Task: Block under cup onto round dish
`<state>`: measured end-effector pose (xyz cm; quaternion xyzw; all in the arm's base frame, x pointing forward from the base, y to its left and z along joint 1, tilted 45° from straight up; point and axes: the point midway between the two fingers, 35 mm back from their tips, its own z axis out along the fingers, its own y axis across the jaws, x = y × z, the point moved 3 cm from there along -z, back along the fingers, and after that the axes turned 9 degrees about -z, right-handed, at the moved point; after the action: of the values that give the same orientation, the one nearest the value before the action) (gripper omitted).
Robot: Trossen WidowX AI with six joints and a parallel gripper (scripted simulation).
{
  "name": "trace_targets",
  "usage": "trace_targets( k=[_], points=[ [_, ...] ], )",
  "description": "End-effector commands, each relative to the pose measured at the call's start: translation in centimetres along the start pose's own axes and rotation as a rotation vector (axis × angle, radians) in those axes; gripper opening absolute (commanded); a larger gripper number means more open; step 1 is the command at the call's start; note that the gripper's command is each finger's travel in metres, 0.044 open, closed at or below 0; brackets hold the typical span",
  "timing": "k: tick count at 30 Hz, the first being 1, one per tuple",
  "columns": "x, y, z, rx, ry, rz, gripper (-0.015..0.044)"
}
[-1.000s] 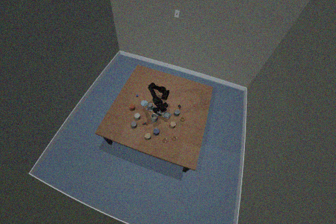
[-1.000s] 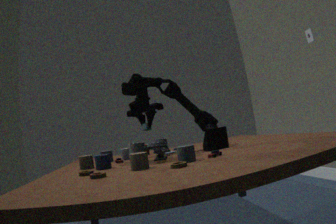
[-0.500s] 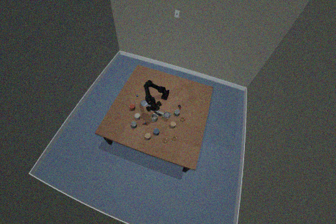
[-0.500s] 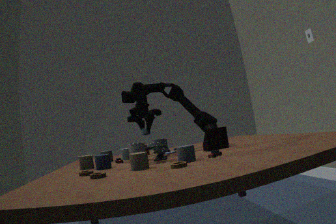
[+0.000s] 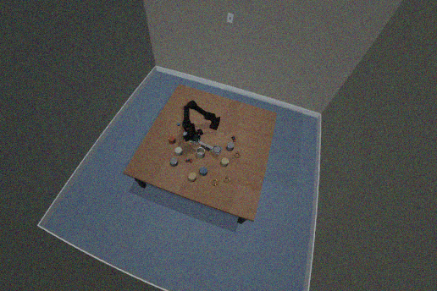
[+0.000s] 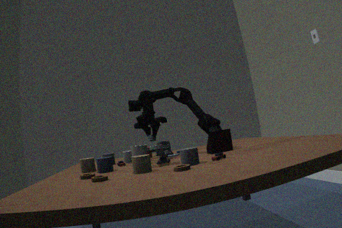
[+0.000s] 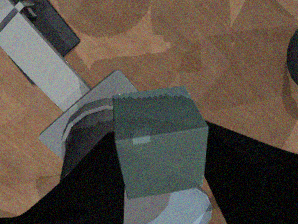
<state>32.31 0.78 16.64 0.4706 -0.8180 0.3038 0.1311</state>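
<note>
Pinching the greenish block [image 7: 161, 150] [image 6: 151, 138] between its fingers, the end effector [image 7: 156, 135] [image 6: 151, 136] [image 5: 194, 136] pointed down above the tabletop [image 7: 245, 65] [image 6: 212, 183] [image 5: 250, 187]. Just past the block, in the wrist view, showed part of a pale blue round dish [image 7: 187, 211] [image 5: 185, 134], much of it hidden. A square grey pan [image 7: 116, 82] lay beneath and beside the block, with a cup on it, joined to the pale beam [image 7: 42, 65] [image 5: 206, 145] of the balance. Near the beam's other end stood a grey cup [image 6: 164, 148] [image 5: 217, 149]. Around the balance were upright cylinders, among them a blue one [image 6: 105, 164] [image 5: 203, 171], a cream one [image 6: 142, 164] [image 5: 224, 161] and a reddish one [image 5: 172, 140]. Small brownish rings [image 6: 181, 168] [image 5: 237, 155] lay near them. The black arm [image 6: 193, 107] [image 5: 186, 114] arched back to its base [image 6: 220, 141] [image 5: 215, 123]. Farther off, blue floor [image 6: 298, 199] [image 5: 178, 238] ran to a drab wall [image 6: 285, 80] [image 5: 271, 52] bearing a white plate [image 6: 315, 36] [image 5: 229, 18].
</note>
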Motion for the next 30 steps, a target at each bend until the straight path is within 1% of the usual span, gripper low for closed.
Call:
trace_targets(
  k=[1, 6, 15, 30],
  points=[
    [2.1, -0.4, 0.2, 0.014, -0.002, 0.014, 0.0],
    [3.9, -0.8, 0.7, 0.023, -0.011, 0.047, 0.0],
    [7.4, -0.5, 1.3, 0.045, 0.007, 0.024, 0.0],
    [14.6, 1.3, 2.6, 0.052, 0.088, 0.008, 0.0]
  ],
)
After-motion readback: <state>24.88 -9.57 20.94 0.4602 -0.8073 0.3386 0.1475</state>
